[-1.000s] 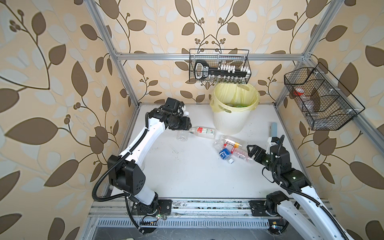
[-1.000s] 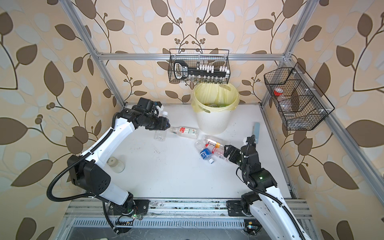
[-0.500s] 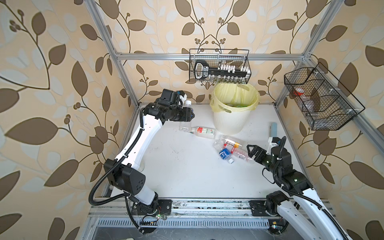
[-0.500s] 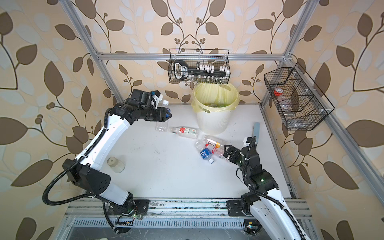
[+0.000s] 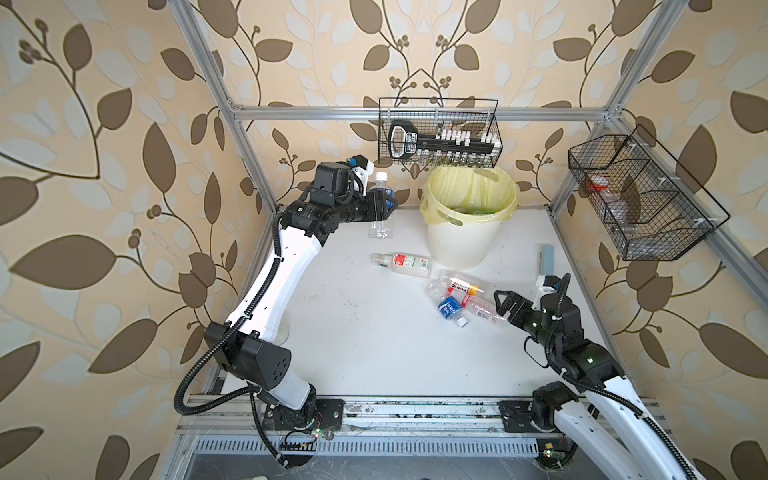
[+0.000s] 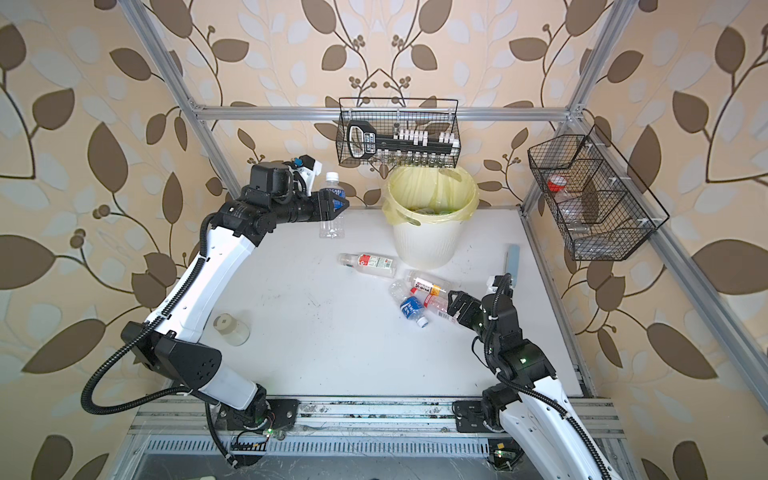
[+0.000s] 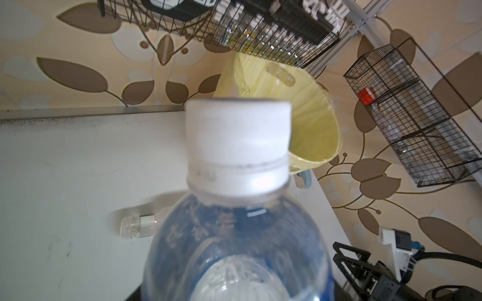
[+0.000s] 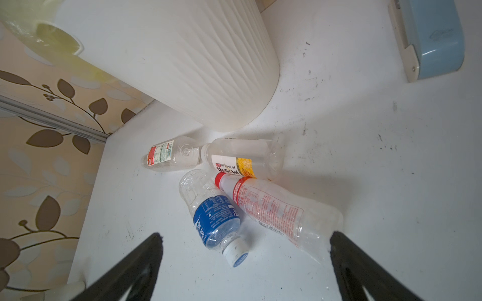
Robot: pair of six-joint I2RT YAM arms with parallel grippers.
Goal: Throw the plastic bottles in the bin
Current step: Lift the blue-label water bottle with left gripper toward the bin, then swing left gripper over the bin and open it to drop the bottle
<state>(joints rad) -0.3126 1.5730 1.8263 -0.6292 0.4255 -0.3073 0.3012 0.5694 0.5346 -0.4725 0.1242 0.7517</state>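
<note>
Bottle: clear, white-capped, blue-labelled, likely empty | left claw pinches it | right claw spread

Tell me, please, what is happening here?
The left end effector holds a blue-labelled bottle upright, beside the bin but not yet over it. The right end effector hovers open by a red-capped bottle, one of four lying loose on the table near the bin.

A blue-labelled, white-capped bottle is held upright left of the cream ribbed bin (yellow bag lining). A red-labelled bottle lies flat before it, beside three clustered, touching bottles.
</note>
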